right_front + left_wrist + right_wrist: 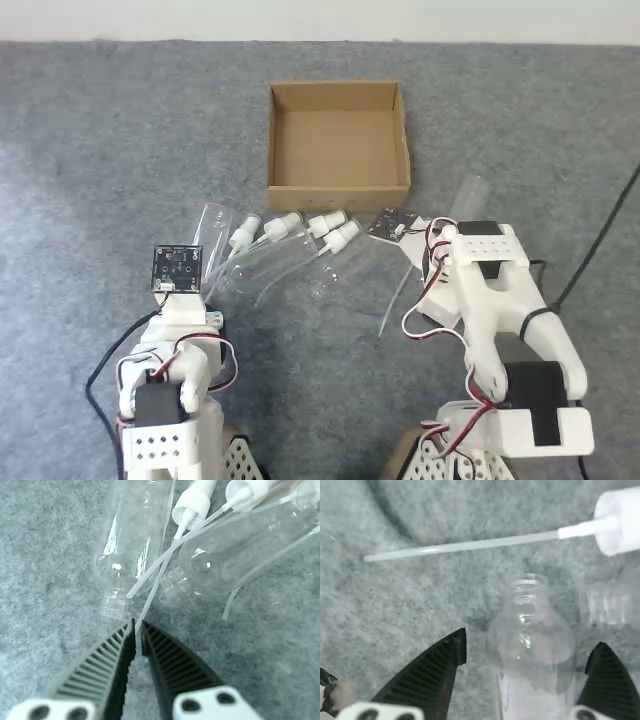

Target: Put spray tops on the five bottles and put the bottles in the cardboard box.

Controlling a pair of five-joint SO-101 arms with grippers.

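Right wrist view: my right jaws are spread wide and grip nothing, one jaw on each side of a capless clear bottle [530, 640] that lies on the grey desk [395, 620]. Neither jaw seems to touch it. Its open neck points away from the wrist. Just past the neck lies a spray top [620, 522], its dip tube [460, 546] stretched across the desk. A second bare neck [607, 605] sits just beside.

In the left wrist view my left jaws are closed down to a sliver. A thin tube [155, 587] from another spray top [191, 505] runs right to the tips; pinched or only touching, I cannot tell. Beyond lie an uncapped bottle [132, 540] and a neighbour bottle [235, 545] close together, with tubes crossing between them.

In the high view the loose pile [280, 255] lies between the arms. The cardboard box [338, 198] is beyond it, with no bottle in it yet.

The step looks like grasping the bottle for capping. I'd centre first, since a round body will roll. I'd close on the body below the shoulder and leave the neck free. The squeeze should be light, because thin plastic will likely dent. The tube looks limp, so its tip should go into the neck before the cap is seated.
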